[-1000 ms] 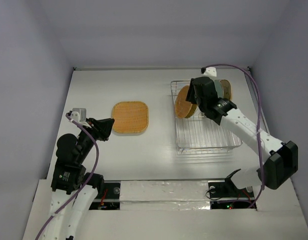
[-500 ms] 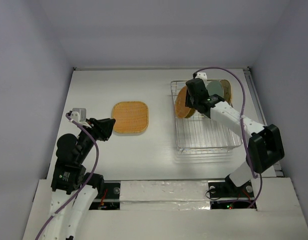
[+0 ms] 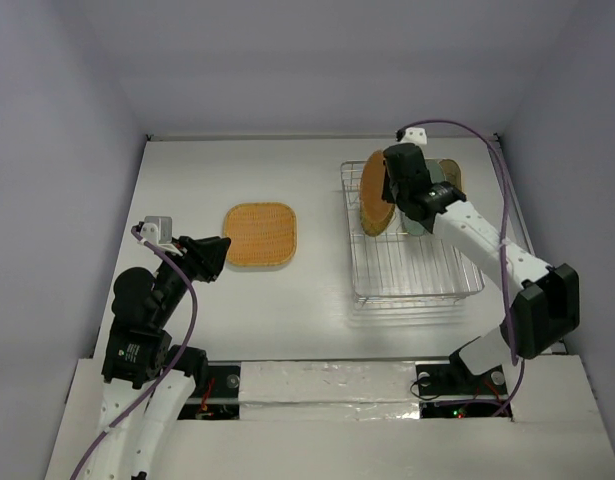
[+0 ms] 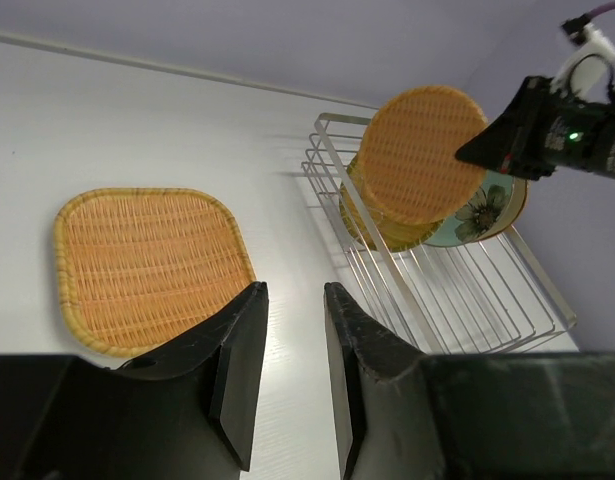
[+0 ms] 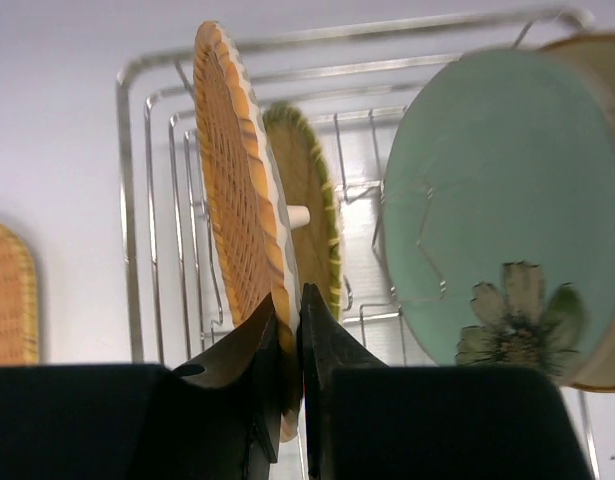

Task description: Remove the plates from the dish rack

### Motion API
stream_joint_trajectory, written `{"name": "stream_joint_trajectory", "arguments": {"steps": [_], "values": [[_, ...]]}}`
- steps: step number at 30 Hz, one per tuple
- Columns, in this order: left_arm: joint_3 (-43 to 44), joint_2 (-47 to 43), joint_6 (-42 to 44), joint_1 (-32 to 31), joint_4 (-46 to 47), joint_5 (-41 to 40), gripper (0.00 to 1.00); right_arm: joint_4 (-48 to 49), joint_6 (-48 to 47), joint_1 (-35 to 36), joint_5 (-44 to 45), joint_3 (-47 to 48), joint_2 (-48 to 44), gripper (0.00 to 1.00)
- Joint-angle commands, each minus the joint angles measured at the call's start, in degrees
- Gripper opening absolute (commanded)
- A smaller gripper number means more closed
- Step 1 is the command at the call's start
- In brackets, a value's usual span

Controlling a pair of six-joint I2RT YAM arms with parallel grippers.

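White table (image 3: 317, 300): right gripper (image 5: 289, 305) clamped on the rim of a round woven plate (image 5: 232, 170), upright over the rack (image 3: 417, 272); square plate (image 3: 261, 235) already out; left gripper (image 4: 292, 300) apart, empty; likely risk: the thin edge grip lets the plate swing, slip or snag wires.
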Motion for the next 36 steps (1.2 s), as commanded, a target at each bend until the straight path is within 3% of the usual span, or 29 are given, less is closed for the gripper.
{"name": "stream_joint_trajectory", "arguments": {"steps": [1,6,10,15,19,25,30,31,32,36], "values": [[-0.42,0.01,0.02,0.41,2.49,0.59,0.26,1.88,-1.65,0.32,2.16,6.62,-6.80,0.00],[-0.42,-0.17,0.02,0.41,2.49,0.42,0.26,4.16,-0.33,4.70,-1.69,6.28,-10.58,0.00],[-0.42,0.01,-0.15,0.41,2.40,0.24,0.26,11.51,3.26,9.01,-8.72,3.91,-9.18,0.00],[-0.42,-0.08,-0.24,0.41,2.32,-0.20,0.26,24.01,13.89,12.61,-24.17,1.71,0.28,0.00],[-0.42,-0.43,-0.24,0.41,2.14,-0.46,0.26,33.67,21.72,13.85,-29.82,3.11,9.17,0.00],[-0.42,-0.61,-0.24,0.41,2.14,-0.55,0.26,37.91,29.55,15.08,-32.12,5.66,20.59,0.00],[-0.42,-0.69,-0.24,0.41,2.40,-0.28,0.27,39.67,32.54,15.61,-32.29,3.82,24.83,0.00],[-0.42,-0.70,-0.24,0.41,2.32,-0.28,0.27,39.06,32.54,15.61,-32.99,3.73,25.45,0.04],[-0.42,-0.61,-0.24,0.41,2.40,-0.20,0.27,38.45,32.37,15.61,-33.43,3.99,26.76,0.16],[-0.42,-0.70,-0.24,0.41,2.40,-0.28,0.27,35.10,29.30,16.14,-34.14,4.43,28.26,0.49]]}}
